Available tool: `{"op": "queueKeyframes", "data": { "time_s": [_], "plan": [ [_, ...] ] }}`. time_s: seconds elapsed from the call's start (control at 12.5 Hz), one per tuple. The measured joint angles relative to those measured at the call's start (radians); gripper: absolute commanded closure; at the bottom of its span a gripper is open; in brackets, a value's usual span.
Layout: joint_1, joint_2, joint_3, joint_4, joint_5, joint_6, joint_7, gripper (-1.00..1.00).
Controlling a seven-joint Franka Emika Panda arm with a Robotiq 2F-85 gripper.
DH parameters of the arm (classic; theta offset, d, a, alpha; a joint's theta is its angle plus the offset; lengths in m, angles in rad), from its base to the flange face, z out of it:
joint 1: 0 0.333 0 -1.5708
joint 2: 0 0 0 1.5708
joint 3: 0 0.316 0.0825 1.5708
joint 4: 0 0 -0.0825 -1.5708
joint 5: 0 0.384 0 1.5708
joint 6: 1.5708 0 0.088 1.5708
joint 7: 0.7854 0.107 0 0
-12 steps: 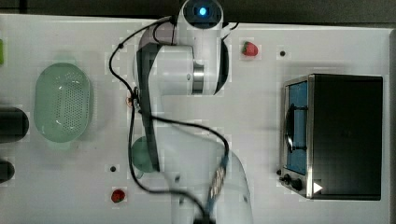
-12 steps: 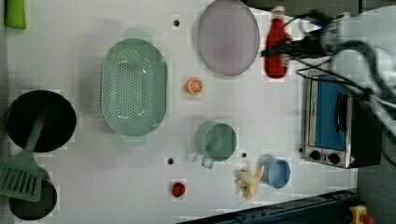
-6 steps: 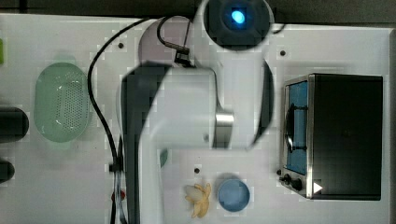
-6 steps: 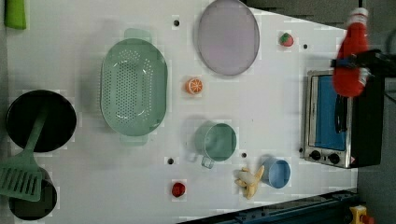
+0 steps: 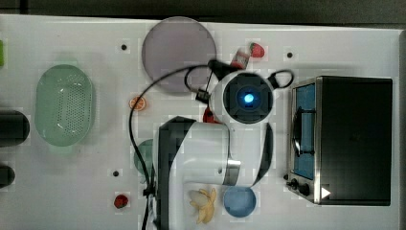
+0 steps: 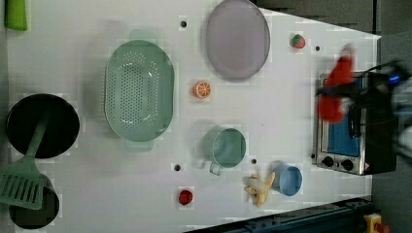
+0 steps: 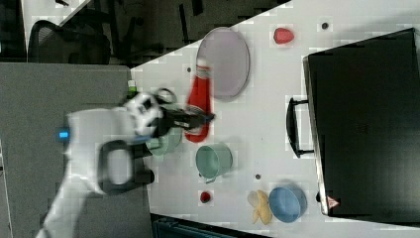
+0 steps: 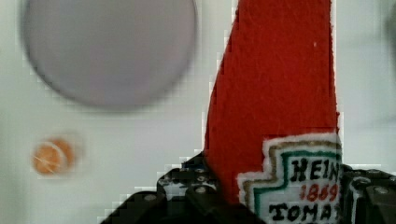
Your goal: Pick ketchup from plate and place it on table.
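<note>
A Franka Panda arm carries a plush Heinz ketchup bottle [image 7: 199, 101] high above a white table [image 6: 282, 116], its gripper [image 7: 199, 120] clamped on the bottle's lower body so the label stays between the jaws and the narrow cap end points away from the wrist. In the wrist view the red felt bottle [image 8: 275, 93] rises straight out from between the black fingers [image 8: 187, 186], a hold low on the body that likely keeps the soft toy from flopping. The greyish-pink plate [image 6: 237, 39] lies bare near the far edge of the table in the left view, so the pick looks complete and the placing is still to do. In the left view the bottle [image 6: 335, 87] hangs over the front of a small toaster oven [image 6: 350, 126], well clear of the tabletop. An orange slice [image 6: 201, 89] sits just beside the plate, with a green colander [image 6: 139, 91] to the left view's left and a strawberry [image 6: 298, 41] to the plate's right. Open white surface lies between the plate and the oven, a likely spot to set the bottle down.
</note>
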Motion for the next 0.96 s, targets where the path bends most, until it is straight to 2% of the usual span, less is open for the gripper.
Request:
{"op": "queueKeyframes", "data": {
  "time_s": [0.16,0.32,0.64,0.72,0.96],
  "plan": [
    [0.003,0.079,0.001,-0.117,-0.013,0.118,0.005,-0.17],
    [0.005,0.159,0.001,-0.195,-0.014,0.147,0.005,-0.17],
    [0.004,0.281,0.008,-0.209,-0.013,0.272,0.006,-0.17],
    [0.001,0.290,0.012,-0.207,-0.012,0.296,0.008,-0.25],
    [-0.006,0.278,0.016,-0.203,-0.012,0.325,0.010,-0.90]
  ]
}}
